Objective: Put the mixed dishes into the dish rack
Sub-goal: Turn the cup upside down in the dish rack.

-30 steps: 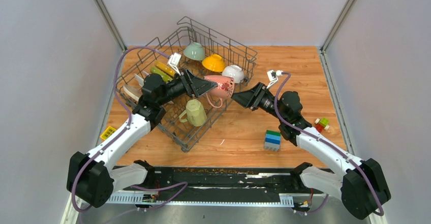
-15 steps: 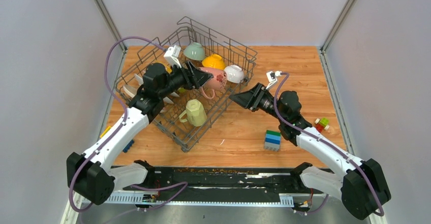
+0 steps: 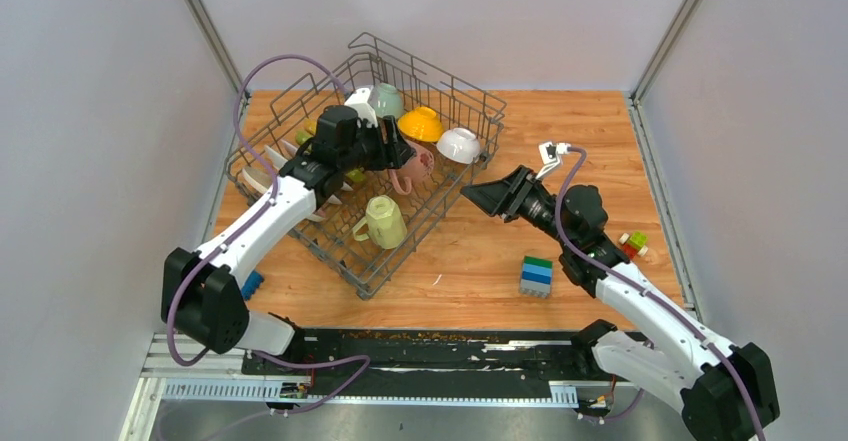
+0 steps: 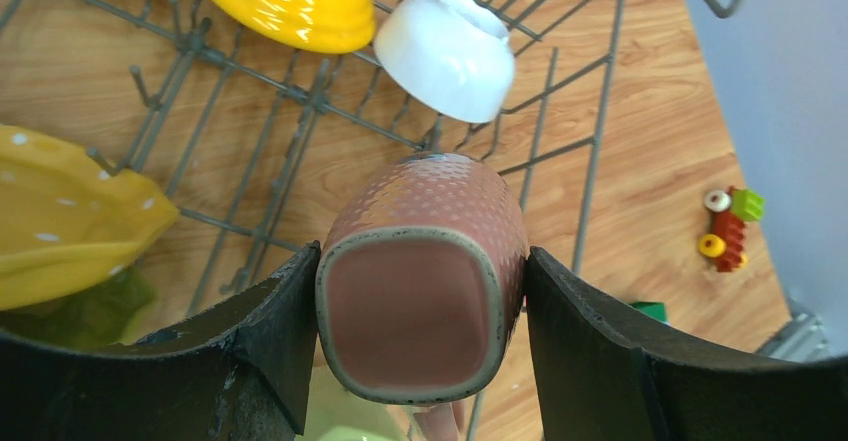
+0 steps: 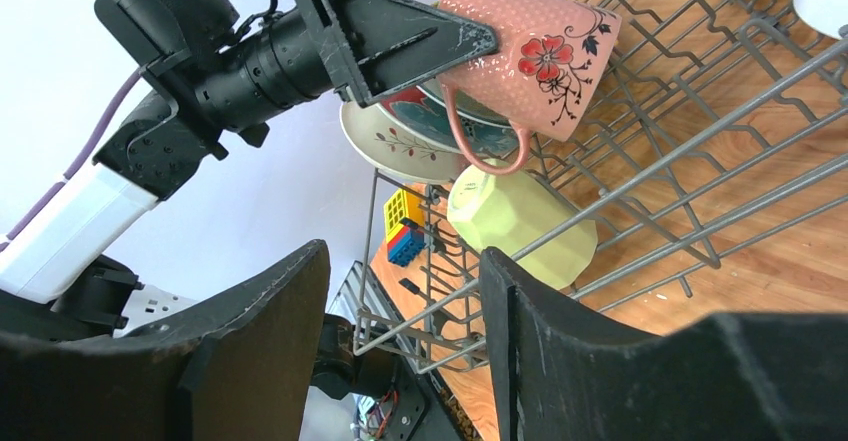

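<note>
The dish rack [image 3: 455,176] is a grey wire basket at the back left. My left gripper [image 3: 404,155] is over the rack, shut on a pink flowered mug [image 3: 420,165]. In the left wrist view the jaws press both sides of the mug's base. The right wrist view shows the mug [image 5: 530,56] held sideways with its handle down, above a pale yellow mug [image 5: 520,223] that lies in the rack [image 3: 385,223]. A yellow-orange bowl [image 3: 423,123], a white bowl [image 3: 459,145], a pale green bowl [image 3: 388,99] and plates [image 3: 262,176] sit in the rack. My right gripper [image 3: 472,196] is open and empty beside the rack's right side.
A stack of green-blue blocks [image 3: 536,274] stands on the wooden table right of the rack. A small red and green toy [image 3: 631,244] lies near the right wall. A blue block [image 3: 252,283] lies left of the rack's near corner. Grey walls close in both sides.
My left gripper has carried the pink mug back and to the left, deeper over the rack. My right gripper has let go of the mug and drawn back slightly to the right.
</note>
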Robot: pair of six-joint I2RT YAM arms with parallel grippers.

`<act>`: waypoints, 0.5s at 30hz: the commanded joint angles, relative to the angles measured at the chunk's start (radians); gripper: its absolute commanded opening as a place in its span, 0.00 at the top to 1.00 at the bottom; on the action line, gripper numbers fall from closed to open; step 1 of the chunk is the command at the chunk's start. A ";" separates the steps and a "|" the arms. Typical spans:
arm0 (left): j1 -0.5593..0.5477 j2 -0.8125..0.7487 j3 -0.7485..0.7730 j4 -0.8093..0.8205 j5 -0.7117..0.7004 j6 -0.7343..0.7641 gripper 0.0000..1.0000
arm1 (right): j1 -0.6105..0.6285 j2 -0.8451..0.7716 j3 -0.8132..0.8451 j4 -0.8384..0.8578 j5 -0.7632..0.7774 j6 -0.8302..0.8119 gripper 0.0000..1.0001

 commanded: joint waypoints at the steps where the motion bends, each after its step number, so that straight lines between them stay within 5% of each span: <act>1: -0.007 0.013 0.118 0.015 -0.060 0.066 1.00 | -0.004 -0.051 0.024 -0.049 0.054 -0.047 0.42; 15: -0.122 0.209 0.302 -0.158 -0.298 0.135 1.00 | -0.005 -0.110 0.034 -0.122 0.099 -0.100 0.40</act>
